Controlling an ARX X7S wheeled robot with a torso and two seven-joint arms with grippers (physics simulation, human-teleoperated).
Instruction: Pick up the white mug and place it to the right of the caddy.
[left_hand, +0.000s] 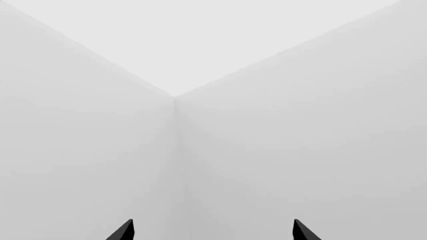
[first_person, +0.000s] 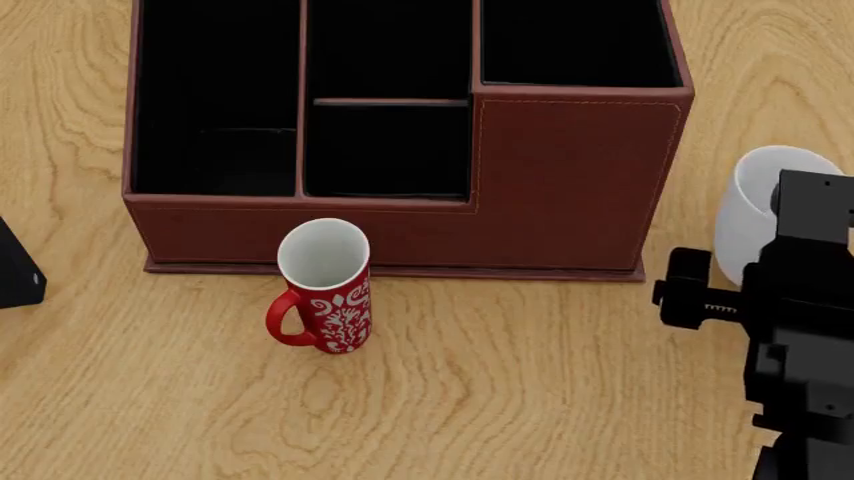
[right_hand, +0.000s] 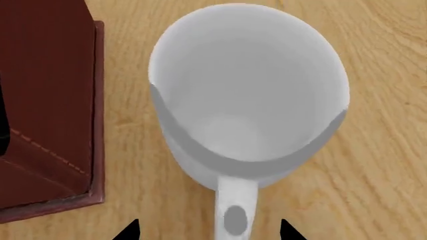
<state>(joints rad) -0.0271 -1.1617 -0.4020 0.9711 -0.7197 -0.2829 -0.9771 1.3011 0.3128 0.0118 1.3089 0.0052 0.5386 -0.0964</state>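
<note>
The white mug stands on the wooden table just beside the right end of the reddish-brown caddy. In the head view the white mug shows to the right of the caddy, half hidden behind my right arm. My right gripper is open, its two dark tips on either side of the mug's loop handle without touching it. My left gripper is open with nothing between its tips, facing only bare white walls, and does not show in the head view.
A slim red mug with white floral pattern stands in front of the caddy's low front wall. A small black box pokes in at the left edge. Wooden tabletop spreads in front of the caddy.
</note>
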